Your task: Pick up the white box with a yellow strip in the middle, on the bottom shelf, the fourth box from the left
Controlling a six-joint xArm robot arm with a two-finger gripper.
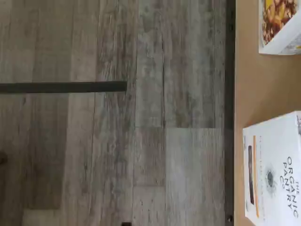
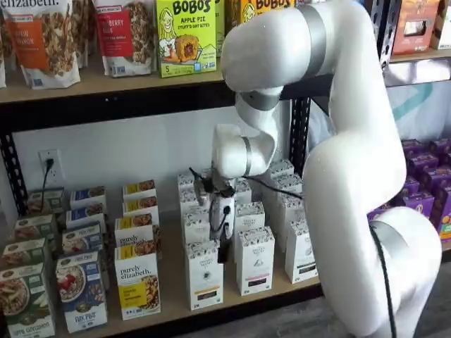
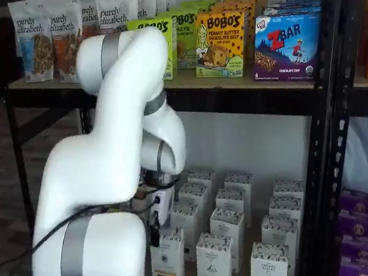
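The wrist camera looks straight down, close above the grey wood-plank floor (image 1: 141, 117) and the brown shelf board's front edge (image 1: 263, 94). Both shelf views face the black metal shelving (image 2: 299, 134) (image 3: 322, 130) from the front, one obliquely, sharing the white jointed robot arm (image 2: 352, 162) (image 3: 108, 168) and bottom-shelf white cartons (image 2: 255, 259) (image 3: 214, 266).

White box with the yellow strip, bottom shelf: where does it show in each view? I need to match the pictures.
Wrist view: the white box lies on the tan shelf board, partly cut off by the frame.
In a shelf view: front row, just in front of the claw.
In a shelf view: front row, the white box nearest the arm.
Shared landmark: the shelf board's front edge.
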